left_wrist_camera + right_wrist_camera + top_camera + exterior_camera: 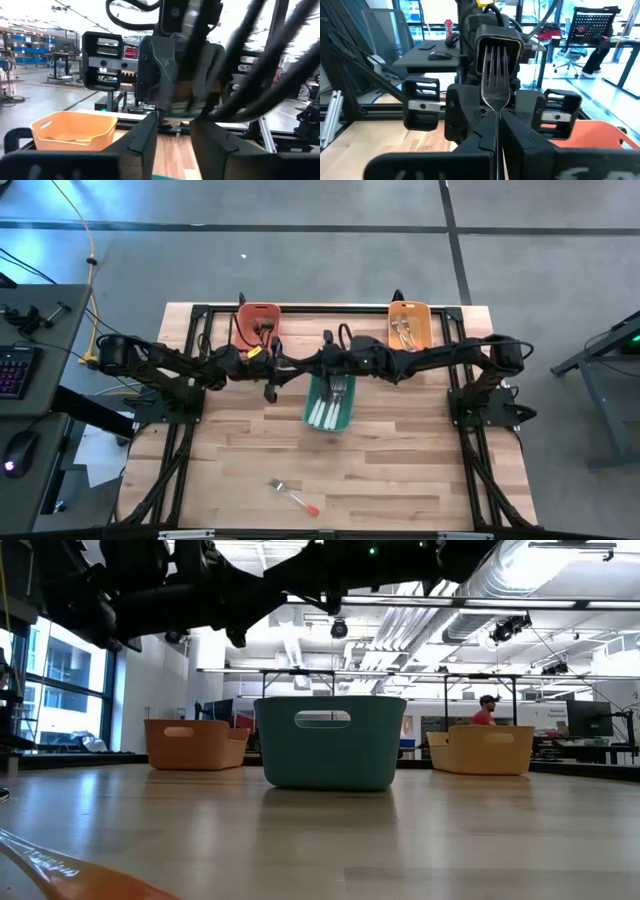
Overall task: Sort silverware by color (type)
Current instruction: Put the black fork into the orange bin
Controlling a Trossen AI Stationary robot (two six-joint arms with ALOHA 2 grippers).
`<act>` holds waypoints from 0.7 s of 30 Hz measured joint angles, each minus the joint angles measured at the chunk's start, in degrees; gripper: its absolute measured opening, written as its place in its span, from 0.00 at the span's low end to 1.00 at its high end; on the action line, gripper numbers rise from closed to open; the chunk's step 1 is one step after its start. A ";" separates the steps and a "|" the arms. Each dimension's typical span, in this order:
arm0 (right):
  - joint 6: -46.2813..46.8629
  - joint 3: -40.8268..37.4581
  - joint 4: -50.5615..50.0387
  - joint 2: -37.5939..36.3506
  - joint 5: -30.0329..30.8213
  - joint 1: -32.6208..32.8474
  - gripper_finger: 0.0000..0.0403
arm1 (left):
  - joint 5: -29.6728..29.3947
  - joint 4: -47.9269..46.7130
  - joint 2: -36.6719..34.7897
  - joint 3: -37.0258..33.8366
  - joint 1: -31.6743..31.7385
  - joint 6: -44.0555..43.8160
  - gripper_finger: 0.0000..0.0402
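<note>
**A:** Where's the fork [496, 75] that's being handled?

**B:** In the right wrist view it stands tines-up in the middle of the frame, its neck clamped between the right gripper's [496, 131] two fingers, which are closed tight on it. From the high view, that gripper [330, 362] sits near the top centre of the table, just above the teal bin [312, 412].

**A:** So which step is this?

**B:** I'd judge it a handover: the piece is already picked and is being held out to the left gripper. Its handle colour is hidden by the fingers, so I can't tell which bin it belongs in.

**A:** What's sorted so far?

**B:** The teal bin holds several white-handled pieces [330, 408]. The orange bin [424, 315] at upper right and the salmon bin [248, 315] at upper left each show some silverware inside, too small to make out. One orange-red-handled fork [292, 496] lies loose on the bare wood at lower centre.

**A:** And the left arm?

**B:** The left gripper [270, 370] hangs near the salmon bin, close beside the right one. Its wrist view shows the fingers [145, 137] apart with nothing between them.

**A:** Next move?

**B:** Probably close the left gripper on the fork, then open the right one to let it go. Then the loose fork still needs fetching.
</note>
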 joint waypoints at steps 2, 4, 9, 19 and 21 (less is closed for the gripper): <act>-0.02 0.00 0.25 0.02 -0.44 -0.53 0.00 | -0.14 0.07 0.00 0.00 0.18 0.17 0.22; -0.02 0.00 0.28 0.06 -0.80 -0.95 0.00 | -0.12 0.17 0.00 0.00 0.38 0.51 0.18; -1.00 0.02 0.15 0.30 -0.82 -1.02 0.00 | -0.04 0.57 0.00 -0.02 1.14 0.42 0.11; -0.50 0.17 -0.42 1.45 -0.78 -1.04 0.00 | 0.74 1.47 0.13 -0.17 1.87 -0.08 0.15; -0.29 0.17 -0.51 1.49 -0.84 -1.03 0.00 | 0.75 1.27 0.13 -0.17 1.86 -0.62 0.16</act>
